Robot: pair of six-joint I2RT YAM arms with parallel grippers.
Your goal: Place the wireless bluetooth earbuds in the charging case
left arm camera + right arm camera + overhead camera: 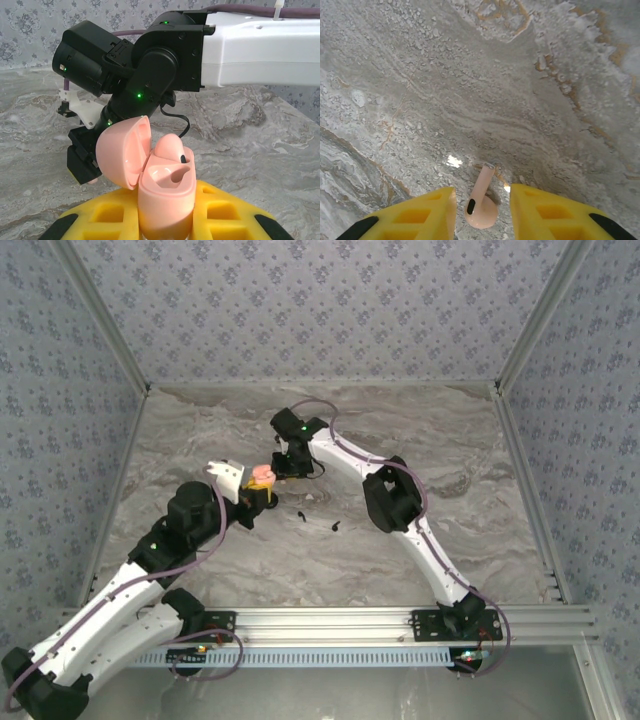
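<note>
Marble table (450,530) beneath two white-and-black arms. Left gripper (165,225) clamped on pink charging case (165,192), held upright with lid swung open. Right gripper (482,212) just beyond the case, yellow fingers (420,215) apart, with pale pink earbud (481,202) lying between them on the marble, touching neither finger. Black earbud (299,515) on the table near the case, toward the arm bases; second black earbud (335,528) farther right of the case.

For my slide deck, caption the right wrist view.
Right gripper, open, straddles a pink earbud lying on the marble table.
</note>
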